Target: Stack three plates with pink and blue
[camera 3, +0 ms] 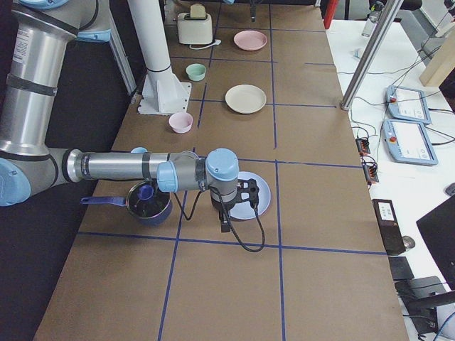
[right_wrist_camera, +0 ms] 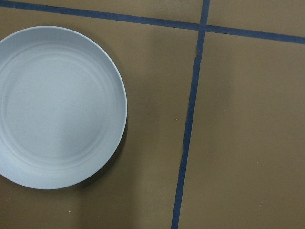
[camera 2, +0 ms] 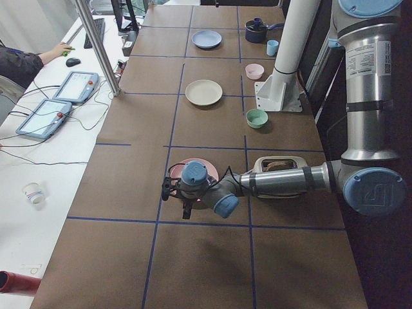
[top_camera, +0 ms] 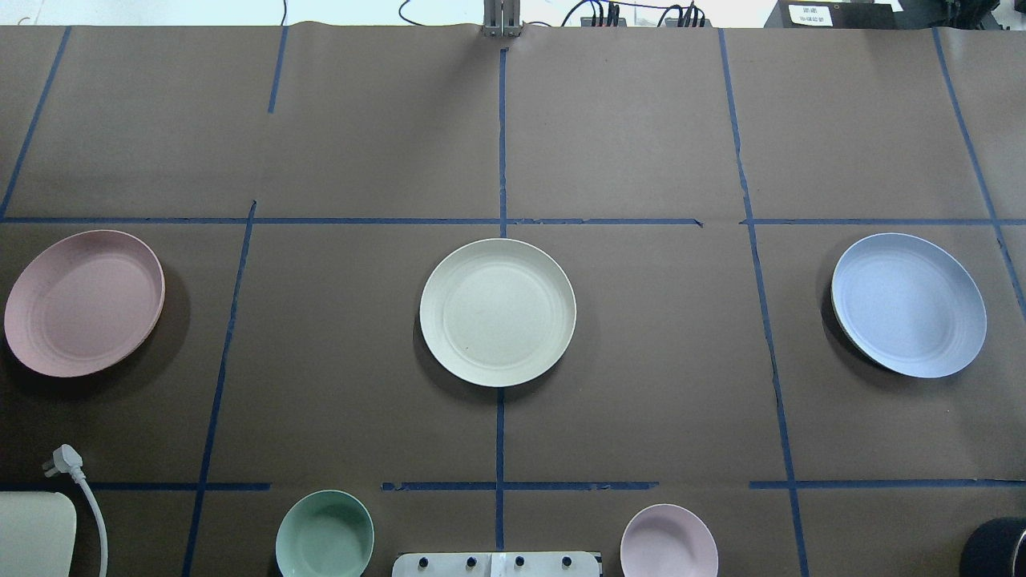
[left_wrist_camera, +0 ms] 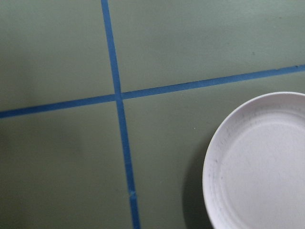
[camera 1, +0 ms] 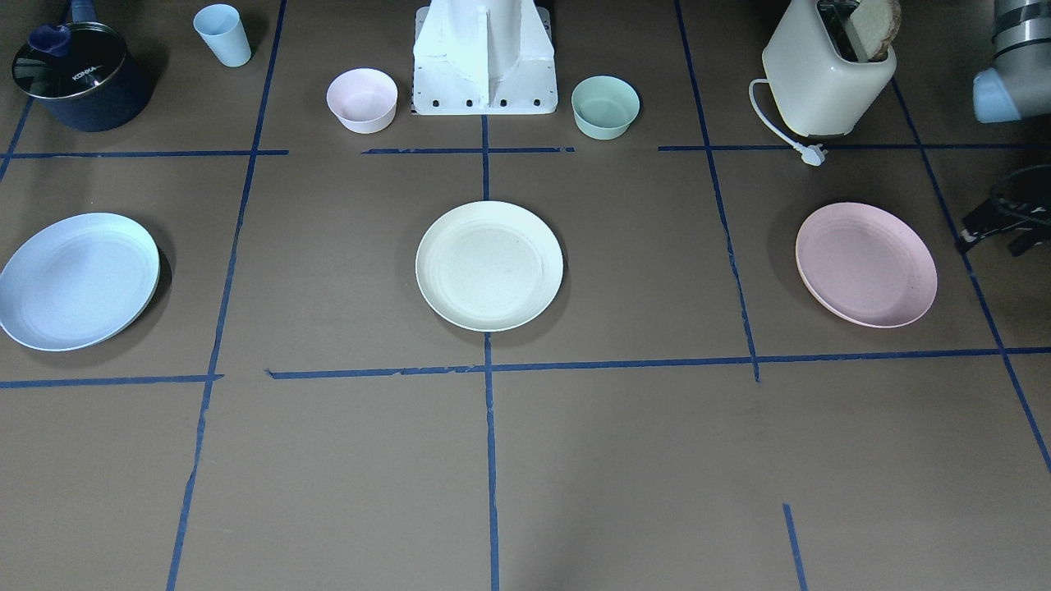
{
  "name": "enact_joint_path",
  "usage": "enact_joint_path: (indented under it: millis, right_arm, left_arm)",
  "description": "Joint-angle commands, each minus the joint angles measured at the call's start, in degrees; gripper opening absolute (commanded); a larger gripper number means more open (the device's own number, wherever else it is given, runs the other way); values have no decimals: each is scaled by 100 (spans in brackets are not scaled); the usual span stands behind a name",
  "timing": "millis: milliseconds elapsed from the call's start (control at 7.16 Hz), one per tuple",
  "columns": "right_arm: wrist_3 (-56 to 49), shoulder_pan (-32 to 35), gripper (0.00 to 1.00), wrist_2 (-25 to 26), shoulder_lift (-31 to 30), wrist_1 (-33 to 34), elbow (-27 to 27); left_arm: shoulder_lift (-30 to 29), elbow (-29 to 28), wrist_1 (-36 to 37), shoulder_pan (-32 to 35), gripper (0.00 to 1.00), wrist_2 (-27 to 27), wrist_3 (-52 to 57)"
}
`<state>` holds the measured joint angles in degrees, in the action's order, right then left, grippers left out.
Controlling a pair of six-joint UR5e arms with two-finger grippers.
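Observation:
The cream-white plate (top_camera: 498,312) lies at the table's middle. The pale pink plate (top_camera: 83,302) lies on my left side and the pale blue plate (top_camera: 909,304) on my right side; all lie apart and flat. My left gripper (camera 2: 172,192) hovers above the pink plate's (camera 2: 205,167) outer edge; its dark end also shows at the front view's right edge (camera 1: 1006,215). My right gripper (camera 3: 245,194) hovers over the blue plate (camera 3: 261,195). Both grippers are open. The wrist views show the pink plate (left_wrist_camera: 262,167) and the blue plate (right_wrist_camera: 55,107) from above, with no fingers in sight.
Near the robot base (camera 1: 484,57) stand a small pink bowl (camera 1: 362,99) and a mint bowl (camera 1: 605,107). A cream toaster (camera 1: 825,78) with bread and a loose plug (camera 1: 813,153) is behind the pink plate. A blue cup (camera 1: 222,34) and a dark pot (camera 1: 78,74) stand behind the blue plate.

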<state>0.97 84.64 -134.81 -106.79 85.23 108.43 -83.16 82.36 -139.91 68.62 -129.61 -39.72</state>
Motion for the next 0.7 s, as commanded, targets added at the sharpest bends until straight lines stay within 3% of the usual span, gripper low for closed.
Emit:
enact_joint_path:
  millis: [0,140,279,419,559]
  right_arm:
    - [-9,0,100,-2,0,-7,-6]
    - [-9,0,100,-2,0,-7,-6]
    - [-9,0,100,-2,0,-7,-6]
    - [-9,0,100,-2,-9,-7,-6]
    - [-9,0,100,-2,-9,-7,-6]
  left_arm:
    - [-7,-142,-388,-585,100,287,-660]
    - [-7,-142,-387,-647,100,253,-669]
    - [-7,-142,-379,-657,80,243,-686]
    - [-7,-142,-370,-657,46,235,-678]
    - [-7,-142,-379,-657,28,226,-669]
